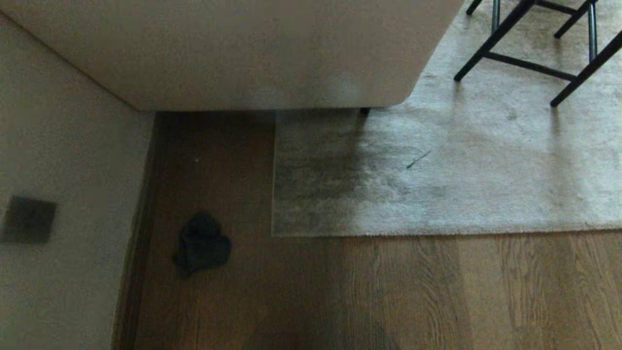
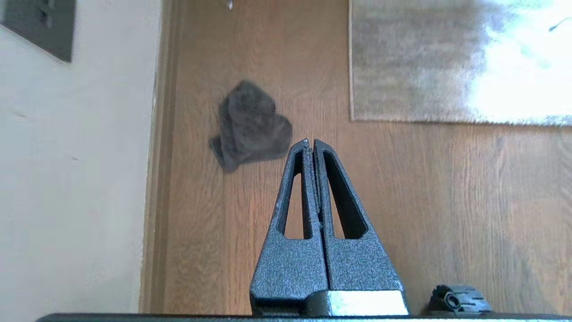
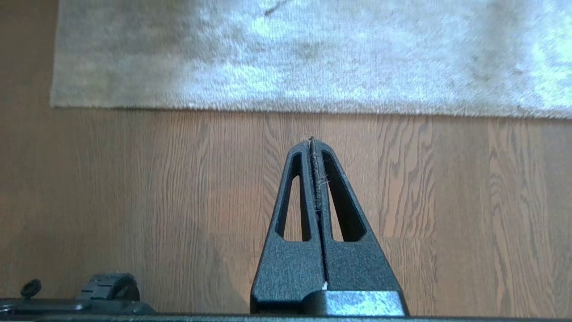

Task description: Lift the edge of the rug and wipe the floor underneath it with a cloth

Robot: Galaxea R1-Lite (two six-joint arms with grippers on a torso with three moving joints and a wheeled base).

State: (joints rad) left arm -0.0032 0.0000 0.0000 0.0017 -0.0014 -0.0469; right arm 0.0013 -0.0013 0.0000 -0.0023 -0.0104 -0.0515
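The light grey rug [image 1: 461, 184] lies flat on the brown wood floor [image 1: 388, 291], its near hem and left corner [image 1: 274, 233] in plain sight. A crumpled dark grey cloth [image 1: 201, 243] rests on the floor to the left of that corner, close to the wall. Neither arm appears in the head view. My left gripper [image 2: 310, 142] hangs shut and empty above the floor, with the cloth [image 2: 250, 125] just beyond its tips and the rug [image 2: 415, 67] off to the side. My right gripper [image 3: 311, 141] is shut and empty over bare floor, short of the rug's hem [image 3: 290, 107].
A pale sofa [image 1: 243, 53] overhangs the rug's far left part. Black chair legs [image 1: 525, 48] stand on the rug at the far right. A cream wall [image 1: 63, 194] with a dark outlet plate [image 1: 29, 218] and a skirting board borders the floor on the left.
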